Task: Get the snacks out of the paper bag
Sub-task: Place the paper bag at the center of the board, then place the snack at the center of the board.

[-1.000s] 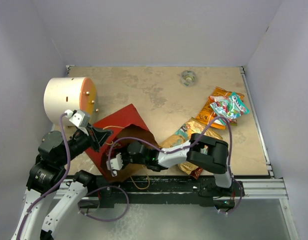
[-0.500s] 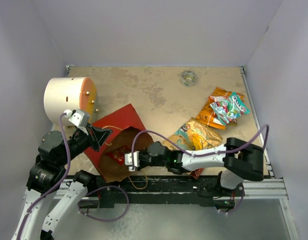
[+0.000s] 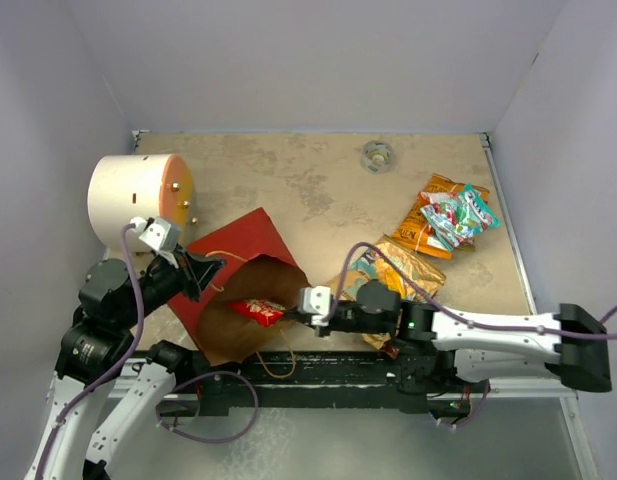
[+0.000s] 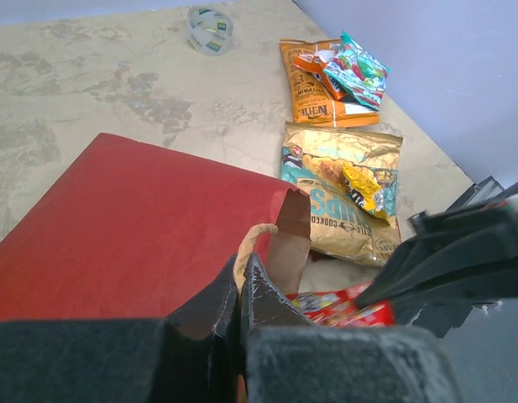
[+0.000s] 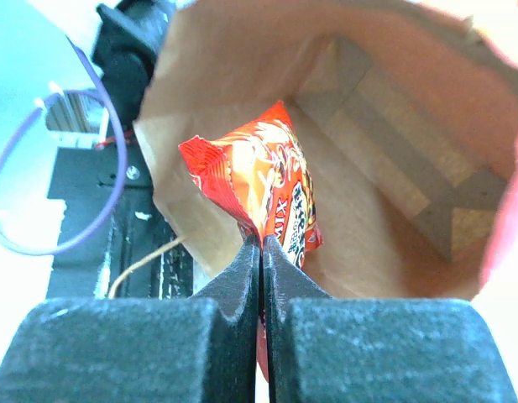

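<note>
The paper bag (image 3: 236,247) lies on its side, red outside, its brown mouth facing the near edge. My left gripper (image 3: 208,268) is shut on the bag's twisted paper handle (image 4: 253,238) at the rim and holds the mouth open; in the left wrist view the gripper (image 4: 241,269) sits at that rim. My right gripper (image 3: 295,316) is shut on a red-orange snack packet (image 3: 256,311) and holds it in the bag's mouth. In the right wrist view the gripper (image 5: 261,245) pinches the packet (image 5: 271,180) in front of the brown inside (image 5: 401,168).
A tan-gold packet (image 3: 396,265), an orange one (image 3: 428,228) and a teal one (image 3: 460,212) lie on the table to the right. A white cylinder with an orange end (image 3: 138,195) stands at the left. A tape roll (image 3: 377,155) lies at the back. Walls enclose the table.
My right arm has drawn back to the right, bringing the red-orange packet from deep in the bag to its mouth. My left gripper has stayed on the handle.
</note>
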Tool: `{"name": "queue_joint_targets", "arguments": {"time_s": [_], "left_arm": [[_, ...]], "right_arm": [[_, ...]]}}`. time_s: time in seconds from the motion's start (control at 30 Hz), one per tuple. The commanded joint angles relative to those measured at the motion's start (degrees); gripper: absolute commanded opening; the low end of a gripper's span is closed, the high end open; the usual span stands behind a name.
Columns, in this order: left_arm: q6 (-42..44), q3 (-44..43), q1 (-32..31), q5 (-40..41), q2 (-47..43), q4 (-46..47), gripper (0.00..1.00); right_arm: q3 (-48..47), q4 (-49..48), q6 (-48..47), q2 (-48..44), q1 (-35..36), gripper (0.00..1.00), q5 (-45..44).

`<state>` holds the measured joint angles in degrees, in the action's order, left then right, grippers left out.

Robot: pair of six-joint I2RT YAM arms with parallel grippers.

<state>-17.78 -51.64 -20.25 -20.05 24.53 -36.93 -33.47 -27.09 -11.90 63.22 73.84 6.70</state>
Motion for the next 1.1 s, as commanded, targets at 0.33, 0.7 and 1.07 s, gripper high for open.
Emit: {"name": "queue_joint_targets", "arguments": {"time_s": [0.33,0.7,1.07], "left_arm": [[7.07,-3.97,0.28,-6.77,-7.34,3.60,0.00],[3.32,-5.67,0.24,-0.96,-1.61,11.27,0.00],[-6.02,-12.22,0.28,-0.27,13.13,14.66,0.00]], "right_arm": [[-4.70,1.81,9.63,-24.18,-0.16,0.00,-1.42],[-20.74,9.64,18.81,-22.24,-0.19,0.00,-17.46],[-31.73,26.56,20.78,-21.87,-0.18,0.00,-44.64]]}}
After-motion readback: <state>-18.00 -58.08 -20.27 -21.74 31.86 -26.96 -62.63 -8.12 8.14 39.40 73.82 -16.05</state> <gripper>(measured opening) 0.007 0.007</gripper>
